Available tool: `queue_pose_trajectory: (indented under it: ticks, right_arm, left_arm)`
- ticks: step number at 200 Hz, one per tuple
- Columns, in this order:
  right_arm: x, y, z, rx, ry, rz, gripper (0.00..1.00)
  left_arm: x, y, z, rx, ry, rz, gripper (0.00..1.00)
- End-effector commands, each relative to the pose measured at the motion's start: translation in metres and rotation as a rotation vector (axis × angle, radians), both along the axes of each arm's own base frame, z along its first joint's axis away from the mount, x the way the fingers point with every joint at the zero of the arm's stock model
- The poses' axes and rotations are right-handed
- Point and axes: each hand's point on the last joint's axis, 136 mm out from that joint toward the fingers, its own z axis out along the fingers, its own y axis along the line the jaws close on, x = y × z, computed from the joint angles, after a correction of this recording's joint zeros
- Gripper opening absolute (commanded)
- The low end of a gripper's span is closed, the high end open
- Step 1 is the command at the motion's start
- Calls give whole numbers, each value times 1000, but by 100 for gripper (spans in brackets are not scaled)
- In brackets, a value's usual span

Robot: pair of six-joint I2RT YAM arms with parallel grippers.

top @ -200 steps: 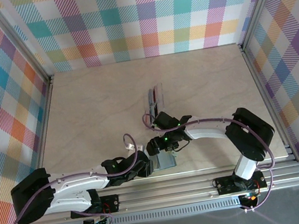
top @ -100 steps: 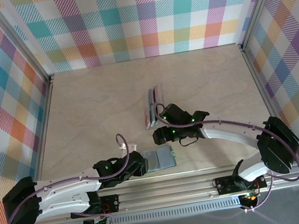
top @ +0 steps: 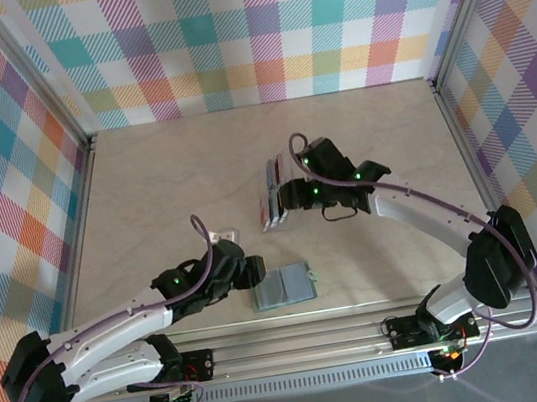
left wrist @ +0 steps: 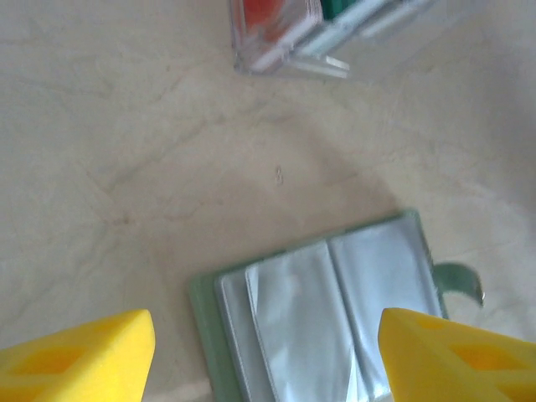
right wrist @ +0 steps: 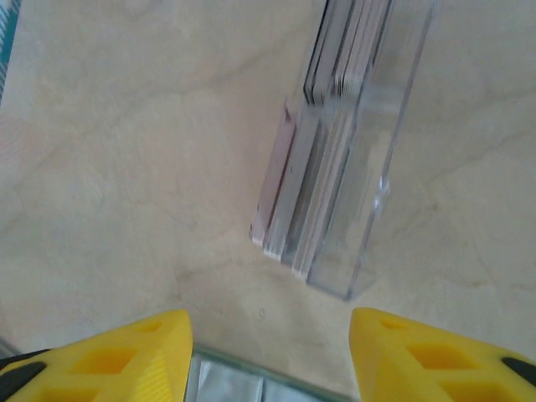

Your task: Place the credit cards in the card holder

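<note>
The card holder (top: pixel 283 287) lies open near the front edge of the table, its clear sleeves (left wrist: pixel 335 310) facing up and its grey-green cover showing at the rim. The credit cards (top: pixel 270 197) stand on edge in a clear plastic tray (right wrist: pixel 377 142); the red card (left wrist: pixel 264 12) and the teal card (left wrist: pixel 343 7) show at the top of the left wrist view. My left gripper (top: pixel 247 272) (left wrist: pixel 268 360) is open just left of the card holder, with nothing held. My right gripper (top: pixel 288 196) (right wrist: pixel 272 360) is open beside the tray, its fingers apart from the cards (right wrist: pixel 293 184).
A small white piece (top: pixel 221 236) is part of my left arm. Bare table lies between tray and card holder (right wrist: pixel 243 387). Checked walls close in the back and sides; a metal rail (top: pixel 367 320) runs along the front.
My right gripper has lifted off the card holder and swung back to the tray. My left gripper has risen. The card holder now lies open and uncovered.
</note>
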Motion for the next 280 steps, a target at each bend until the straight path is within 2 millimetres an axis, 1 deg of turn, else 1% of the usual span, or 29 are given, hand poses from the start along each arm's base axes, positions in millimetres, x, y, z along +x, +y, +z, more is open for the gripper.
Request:
queue_pose_trajectory:
  ticks: [1,12,15,20,33,45,62,84,127,157,196,227,252,280]
  right_arm:
    - [9,9,-2,-32,28,47,51]
    - [14,13,-5,-44,43,56,50]
    - [16,15,-6,-47,43,58,49]
    - [18,16,-8,-54,49,61,48]
    - [23,19,-15,-76,65,64,43]
    - [26,19,-22,-98,79,60,42]
    - [29,21,-32,-115,99,61,41]
    - [32,21,-44,-141,121,58,43]
    - [33,24,-62,-162,167,61,44]
    - [31,28,-66,-152,184,75,44]
    - [28,43,-61,-82,201,126,44]
    - [29,47,-58,-53,210,139,44]
    - [30,47,-58,-44,213,138,44]
    - [33,39,-68,-99,219,107,44]
  left_arm:
    - [20,-14,15,-96,19,-35,71]
    - [30,-13,16,-106,30,-13,71]
    - [36,-17,22,-131,8,-12,71]
    - [42,-18,24,-141,6,-7,71]
    - [54,-22,24,-157,15,1,71]
    - [65,-24,24,-173,22,9,72]
    - [79,-25,21,-190,42,20,72]
    - [96,-25,15,-216,69,34,71]
    - [117,-25,-4,-247,113,41,71]
    - [124,-31,-16,-258,134,26,71]
    - [128,-35,-29,-255,155,19,71]
    - [128,-37,-36,-254,166,16,71]
    - [129,-37,-37,-254,165,14,71]
    - [129,-38,-40,-253,170,13,71]
